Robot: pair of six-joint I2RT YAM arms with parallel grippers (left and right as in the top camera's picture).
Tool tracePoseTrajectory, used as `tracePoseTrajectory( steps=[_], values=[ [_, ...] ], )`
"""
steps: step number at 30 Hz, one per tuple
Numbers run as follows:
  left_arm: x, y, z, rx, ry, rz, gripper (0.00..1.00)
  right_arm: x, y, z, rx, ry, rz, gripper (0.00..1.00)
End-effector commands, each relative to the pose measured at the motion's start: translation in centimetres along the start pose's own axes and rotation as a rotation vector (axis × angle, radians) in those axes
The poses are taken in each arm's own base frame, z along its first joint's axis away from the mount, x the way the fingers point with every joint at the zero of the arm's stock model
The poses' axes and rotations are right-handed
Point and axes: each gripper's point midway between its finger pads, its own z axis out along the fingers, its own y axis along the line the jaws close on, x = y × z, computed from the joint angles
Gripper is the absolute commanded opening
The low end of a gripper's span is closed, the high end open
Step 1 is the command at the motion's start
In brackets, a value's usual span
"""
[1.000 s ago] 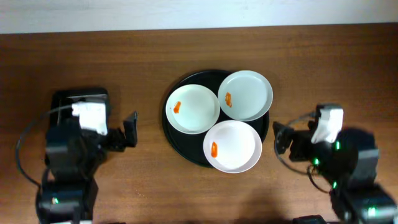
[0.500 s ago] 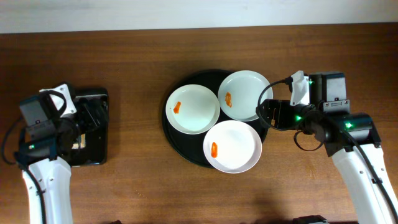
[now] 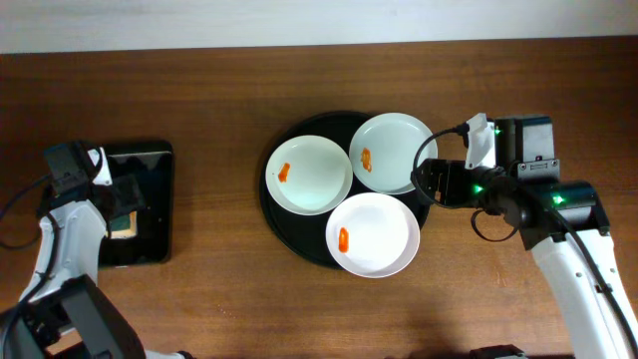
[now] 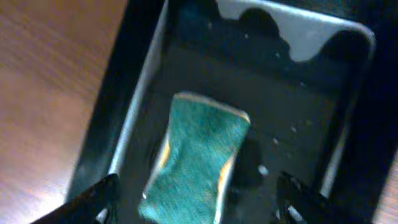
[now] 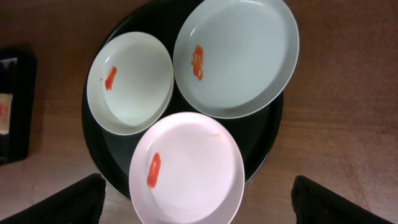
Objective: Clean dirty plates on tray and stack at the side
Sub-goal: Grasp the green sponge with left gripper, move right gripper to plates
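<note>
Three white plates lie on the round black tray (image 3: 284, 231): one at the left (image 3: 308, 175), one at the back right (image 3: 394, 152) and one at the front (image 3: 372, 234). Each has a small orange-red smear. My right gripper (image 3: 427, 182) is open and empty at the tray's right edge. In the right wrist view its fingers (image 5: 202, 200) straddle the front plate (image 5: 186, 171) from above. My left gripper (image 3: 125, 194) is open over a green sponge (image 4: 199, 162), with a fingertip on each side (image 4: 199, 205).
The sponge lies in a small rectangular black tray (image 3: 150, 244) at the far left of the brown wooden table (image 3: 219, 299). This tray's edge also shows in the right wrist view (image 5: 15, 106). A white wall edge runs along the back.
Both arms have swung out from their folded poses. The left gripper came over the rectangular tray and lowered toward the sponge. The right gripper reached the round tray's right edge and stayed there.
</note>
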Motion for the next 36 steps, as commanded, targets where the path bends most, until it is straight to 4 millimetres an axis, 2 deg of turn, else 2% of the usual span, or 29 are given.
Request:
tracePoseTrajectory(
  steps=[1,3,8,10,14,15,16,17,19,22,25,27,28,29,30,32,33,36],
  values=[
    [0.2,0.7,1.4,-0.027,0.028,0.167,0.74,-0.6,-0.1,-0.3,0.009,-0.016,-0.005,0.96],
    [0.9,0.3,2.2,0.025,0.049,0.152,0.65,-0.6,-0.1,-0.3,0.009,-0.018,-0.005,0.96],
    [3.0,-0.2,4.9,0.043,0.131,0.159,0.62,-0.6,-0.1,-0.3,0.009,-0.017,-0.005,0.96],
    [3.3,-0.3,5.7,0.045,0.143,0.160,0.47,-0.6,-0.1,-0.3,0.009,-0.017,-0.005,0.96],
    [3.1,-0.3,5.8,0.047,0.134,0.152,0.19,-0.5,-0.2,-0.3,0.009,-0.014,-0.005,0.96],
    [3.1,-0.7,5.8,0.067,0.129,0.150,0.17,-0.5,-0.1,-0.3,0.009,-0.015,-0.005,0.96],
    [3.0,-1.1,5.8,0.088,0.123,0.139,0.21,-0.5,-0.1,-0.3,0.009,-0.015,-0.005,0.96],
    [3.0,-1.1,5.8,0.086,0.125,0.114,0.00,-0.5,-0.1,-0.3,0.009,-0.015,-0.005,0.96],
    [2.9,-1.7,5.6,0.116,0.121,0.055,0.00,-0.5,-0.1,-0.3,0.009,-0.015,-0.005,0.96],
    [2.7,-4.4,3.4,0.264,0.128,-0.064,0.00,-0.5,-0.2,-0.3,0.010,-0.015,-0.005,0.96],
    [3.2,-6.4,2.7,0.304,0.153,-0.052,0.00,-0.5,-0.1,-0.3,0.009,-0.014,-0.005,0.96],
    [3.0,-5.8,3.3,0.201,0.146,-0.010,0.00,-0.5,-0.1,-0.3,0.009,-0.015,-0.005,0.96],
    [4.0,-4.5,4.1,0.101,0.190,-0.054,0.00,-0.5,-0.1,-0.3,0.009,-0.015,-0.005,0.96],
    [5.4,-4.0,4.3,0.063,0.246,-0.094,0.00,-0.5,-0.1,-0.3,0.009,-0.014,-0.005,0.96],
    [5.2,-4.9,3.9,0.113,0.245,-0.094,0.00,-0.4,-0.1,-0.3,0.007,-0.010,-0.004,0.96],
    [2.2,-6.0,0.9,0.174,0.183,-0.045,0.00,-0.2,0.0,-0.3,0.003,-0.001,-0.006,0.96],
    [0.3,-7.8,-1.5,0.275,0.125,0.019,0.00,0.0,1.0,-0.3,-0.057,0.008,-0.047,0.96],
    [-0.6,-14.5,-5.6,0.558,0.046,0.155,0.00,0.3,1.0,0.4,-0.069,0.039,-0.038,0.96]
  ],
)
